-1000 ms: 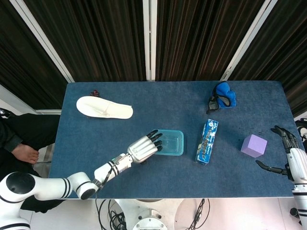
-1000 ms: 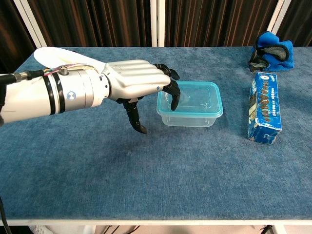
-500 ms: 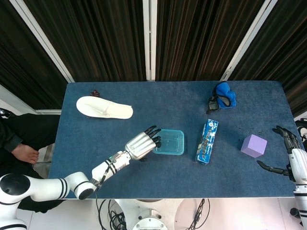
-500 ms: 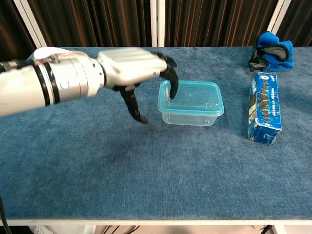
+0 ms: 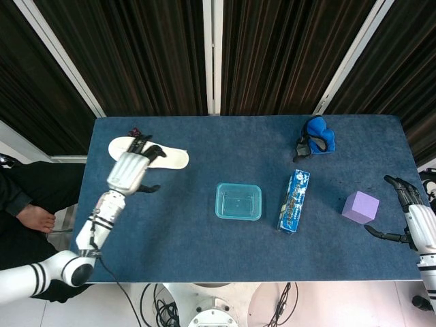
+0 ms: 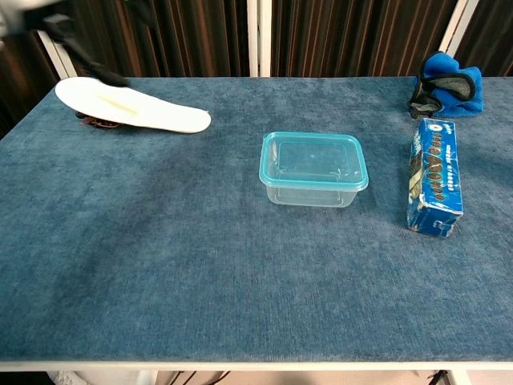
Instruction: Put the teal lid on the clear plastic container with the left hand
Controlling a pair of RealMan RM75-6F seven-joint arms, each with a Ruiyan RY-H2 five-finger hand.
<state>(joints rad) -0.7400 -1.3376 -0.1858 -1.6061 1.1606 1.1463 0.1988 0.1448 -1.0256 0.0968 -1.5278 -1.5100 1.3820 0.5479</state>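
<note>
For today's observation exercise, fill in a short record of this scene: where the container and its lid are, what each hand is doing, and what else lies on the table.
container: clear plastic container near the table's middle, upright
lid: teal lid sits on the container's rim
left hand: raised over the table's left side, near the white insole, fingers apart, holding nothing
right hand: at the table's right edge, fingers apart, holding nothing
other items: blue box, purple cube, blue pouch
surface: blue table

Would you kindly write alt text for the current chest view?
A clear plastic container with its teal lid on sits mid-table on blue cloth. A white shoe insole lies far left; a blue printed box and a blue and black cloth item lie right.
</note>
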